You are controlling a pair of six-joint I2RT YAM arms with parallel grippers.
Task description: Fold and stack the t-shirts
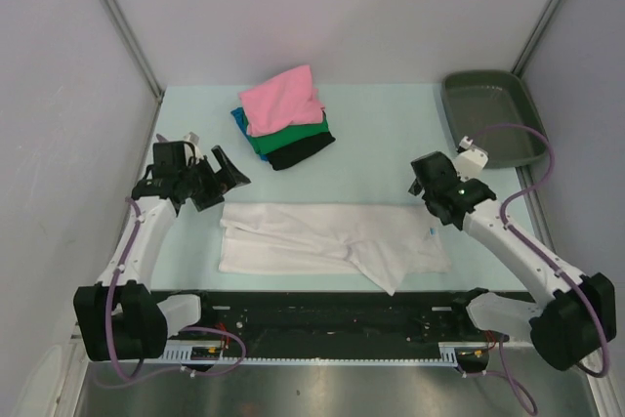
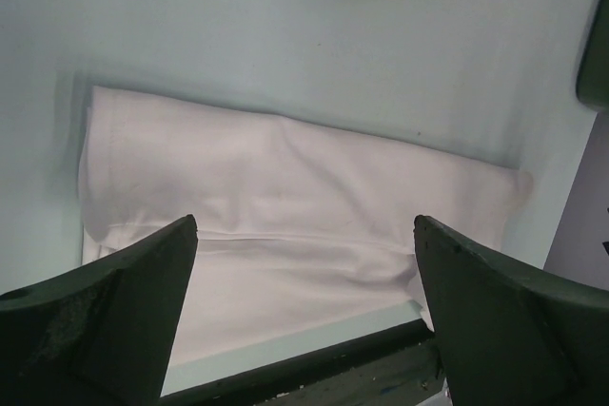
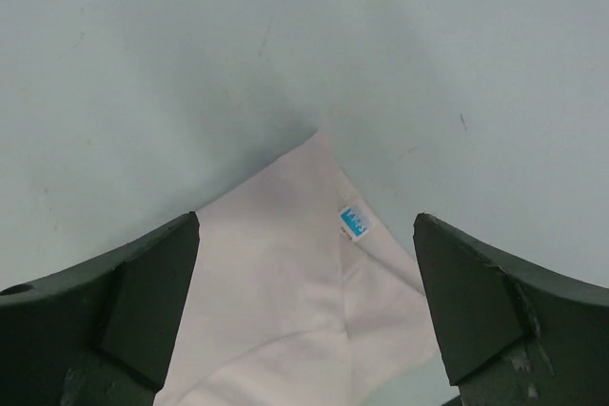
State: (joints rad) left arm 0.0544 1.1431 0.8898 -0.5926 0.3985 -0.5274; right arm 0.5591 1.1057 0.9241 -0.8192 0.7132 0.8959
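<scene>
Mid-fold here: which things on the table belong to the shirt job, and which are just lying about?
Job: white t-shirt, part-folded at the near edge; pink t-shirt, teal-blue t-shirt, green t-shirt, black t-shirt, stacked behind it.
Lying about: grey-green tray, far right corner.

Pale table (image 1: 391,134) under flat white t-shirt (image 1: 322,241), stack of folded t-shirts (image 1: 283,104), grey-green tray (image 1: 488,109).

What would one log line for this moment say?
left gripper: open, near left end of white t-shirt | right gripper: open, near its right end | coloured stack: behind it
</scene>
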